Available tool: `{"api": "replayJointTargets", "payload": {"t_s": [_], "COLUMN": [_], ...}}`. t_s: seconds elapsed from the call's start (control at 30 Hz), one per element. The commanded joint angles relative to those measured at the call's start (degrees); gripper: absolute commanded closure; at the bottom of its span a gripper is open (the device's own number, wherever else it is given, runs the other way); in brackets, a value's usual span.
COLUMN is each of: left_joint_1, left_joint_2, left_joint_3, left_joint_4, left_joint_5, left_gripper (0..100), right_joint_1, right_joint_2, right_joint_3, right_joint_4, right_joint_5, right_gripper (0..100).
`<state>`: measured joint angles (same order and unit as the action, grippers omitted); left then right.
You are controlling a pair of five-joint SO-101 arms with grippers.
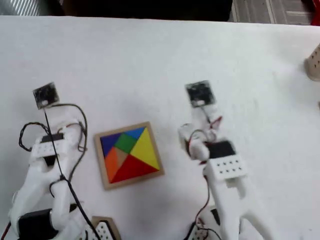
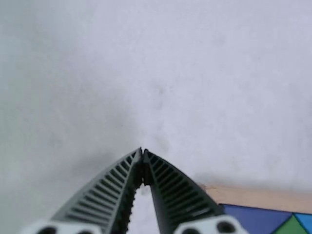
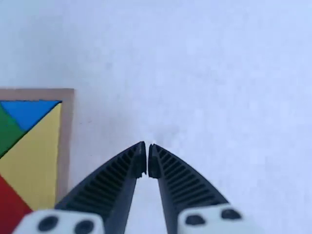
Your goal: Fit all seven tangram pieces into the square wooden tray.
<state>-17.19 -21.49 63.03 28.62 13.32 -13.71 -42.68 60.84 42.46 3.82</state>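
Note:
The square wooden tray (image 1: pixel 106 178) lies between the two arms, turned slightly on the white table. It holds the tangram pieces: a yellow triangle (image 1: pixel 145 148), a red triangle (image 1: pixel 132 170), an orange piece (image 1: pixel 111 162), green (image 1: pixel 126 143), and blue pieces (image 1: pixel 134 133) along the far side. My left gripper (image 2: pixel 142 155) hovers shut over bare table beside a tray corner (image 2: pixel 243 196). On the tray's other side my right gripper (image 3: pixel 146 148) is shut too, holding nothing, with the tray edge (image 3: pixel 67 141) close by.
The left arm (image 1: pixel 47 150) and right arm (image 1: pixel 215 155) stand either side of the tray, with cables looping around them. A beige perforated object (image 1: pixel 313 62) sits at the table's far right edge. The table's far side borders a dark floor.

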Motion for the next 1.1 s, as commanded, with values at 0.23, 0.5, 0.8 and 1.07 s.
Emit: {"api": "replayJointTargets", "payload": {"t_s": [0.23, 0.5, 0.8, 1.07], "left_joint_1": [6.11, 12.00, 6.55, 9.45], "left_joint_2": [-27.74, -45.76, -64.84, -78.29], "left_joint_3": [16.79, 27.08, 34.37, 34.37], "left_joint_4": [-6.51, 0.44, 9.05, 33.67], "left_joint_5": [-4.04, -13.98, -18.73, -18.46], "left_gripper": [98, 98, 98, 97], "right_joint_1": [16.57, 20.44, 12.62, 11.65], "right_joint_2": [-19.65, -43.56, -59.47, -60.62], "right_joint_3": [13.01, 28.04, 33.05, 32.62], "right_joint_4": [1.45, 6.81, 25.36, 31.78], "right_joint_5": [0.35, 3.08, 12.40, 12.31], "right_gripper": [98.2, 98.1, 98.1, 98.1]}}
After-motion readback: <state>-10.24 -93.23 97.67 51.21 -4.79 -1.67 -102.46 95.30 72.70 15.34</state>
